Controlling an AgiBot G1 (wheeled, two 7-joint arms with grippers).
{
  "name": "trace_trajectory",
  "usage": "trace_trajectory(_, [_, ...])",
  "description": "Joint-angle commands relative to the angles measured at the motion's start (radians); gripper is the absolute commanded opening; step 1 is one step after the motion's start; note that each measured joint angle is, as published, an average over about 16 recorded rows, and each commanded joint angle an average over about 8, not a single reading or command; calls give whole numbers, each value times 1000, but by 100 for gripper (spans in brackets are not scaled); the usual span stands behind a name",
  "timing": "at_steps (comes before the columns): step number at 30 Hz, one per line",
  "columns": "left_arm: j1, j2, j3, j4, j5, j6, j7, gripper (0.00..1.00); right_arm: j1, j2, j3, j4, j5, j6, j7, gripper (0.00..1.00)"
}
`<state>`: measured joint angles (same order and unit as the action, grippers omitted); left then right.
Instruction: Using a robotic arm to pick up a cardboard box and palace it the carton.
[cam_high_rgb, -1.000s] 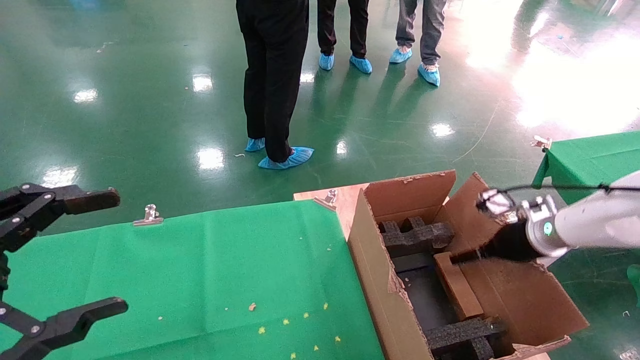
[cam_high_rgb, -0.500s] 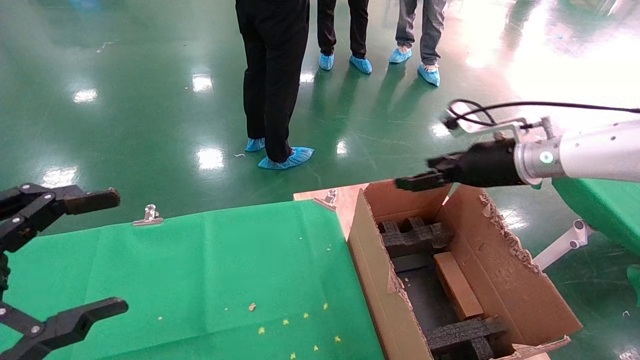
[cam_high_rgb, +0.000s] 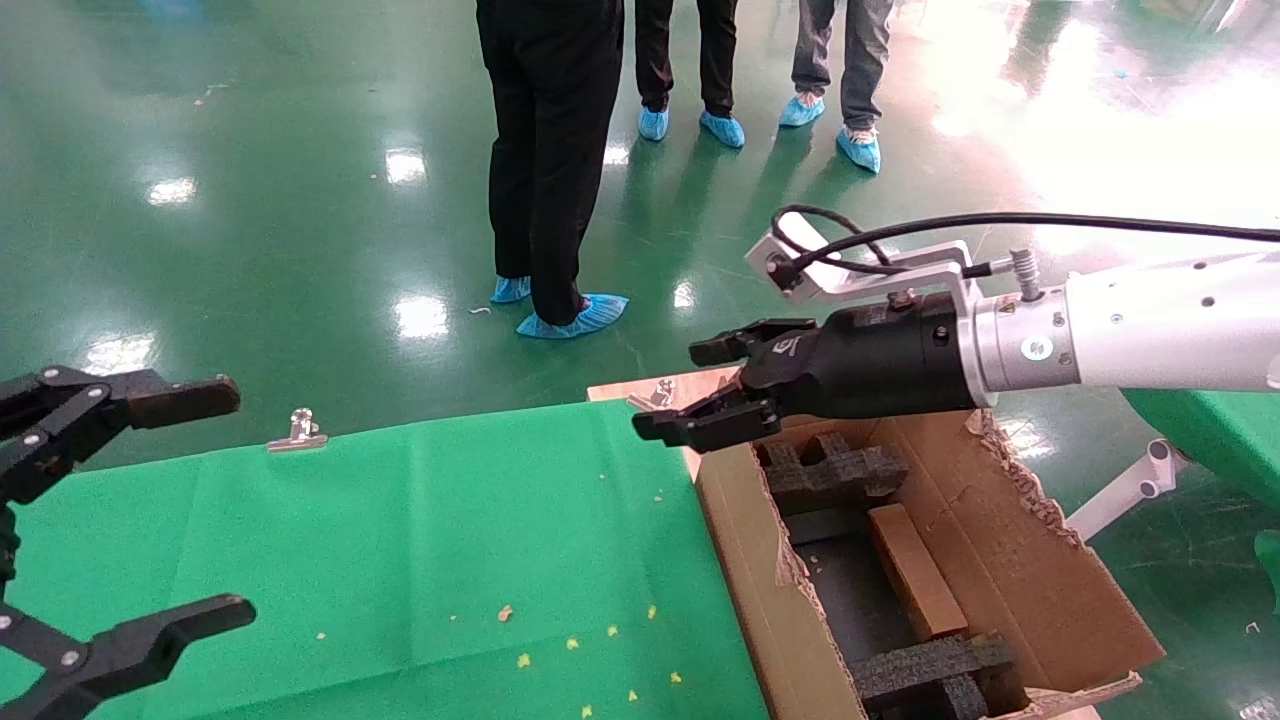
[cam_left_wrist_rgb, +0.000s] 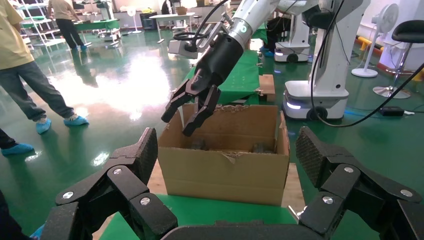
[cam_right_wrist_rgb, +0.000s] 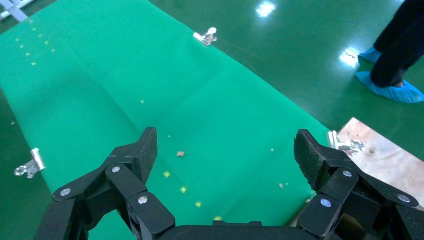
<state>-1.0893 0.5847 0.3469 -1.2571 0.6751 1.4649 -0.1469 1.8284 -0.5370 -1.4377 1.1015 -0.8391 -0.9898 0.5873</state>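
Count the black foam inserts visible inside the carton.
2. One foam insert sits at the far end of the carton, the other at its near end, with the cardboard box lying between them. Any beneath may be hidden.

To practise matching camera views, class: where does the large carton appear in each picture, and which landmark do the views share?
Head view: the carton lower right, beside the green cloth, under the right claw, which is open.
Left wrist view: centre, beyond the open left claw.
Right wrist view: a sliver at the lower right, mostly hidden behind the claw's right finger.
Shared landmark: the green cloth, in all three.
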Motion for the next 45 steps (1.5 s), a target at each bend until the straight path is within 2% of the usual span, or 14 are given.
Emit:
trace_trajectory(1, [0, 0, 0, 0, 0, 0, 0, 100, 0, 2, 0, 8, 4, -2, 0, 100])
trace_trajectory(6, [0, 0, 0, 0, 0, 0, 0, 100, -12, -2, 17, -5, 0, -7, -6, 100])
trace_trajectory(10, [0, 0, 0, 0, 0, 0, 0, 100, -46, -5, 70, 6, 5, -31, -25, 100])
trace_trajectory(45, [0, 0, 0, 0, 0, 0, 0, 100, -477, -47, 732, 114, 68, -320, -253, 100])
